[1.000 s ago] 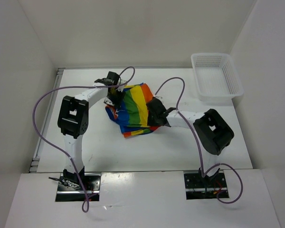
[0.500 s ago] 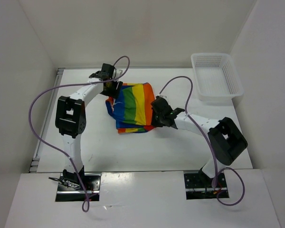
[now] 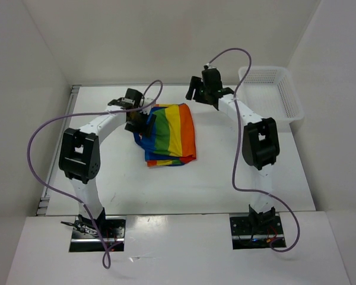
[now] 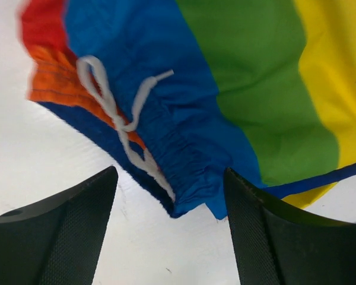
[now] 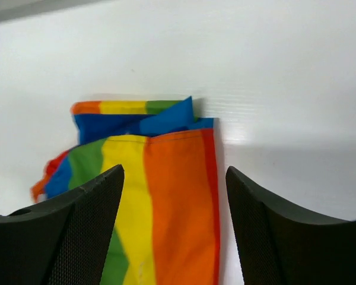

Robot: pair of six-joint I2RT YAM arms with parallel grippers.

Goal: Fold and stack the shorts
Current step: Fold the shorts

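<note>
Nearest us, the shorts (image 3: 169,136) are lying as a loosely folded bundle in the middle of the table (image 3: 184,187), stripes running near to far, and we are judging the fold as made but untidy. At the bundle's left edge the left gripper (image 3: 137,120) is hovering with its jaws spread wide and nothing between them. From overhead we are not able to say whether it is brushing the cloth. To finish well, we are thinking it should pinch the gathered waistband (image 4: 187,157) together with the loose drawstring (image 4: 115,110) and lay both inward, squaring the edges for stacking. Only the left wrist view is showing that drawstring and the puckered blue band jutting out. Farther off, the right gripper (image 3: 199,89) is hanging beyond the far edge, likewise parted and empty. Its wrist view alone is revealing a blue under-layer poking past the orange top panel there. The basket (image 3: 267,70) is sitting at the far right.
</note>
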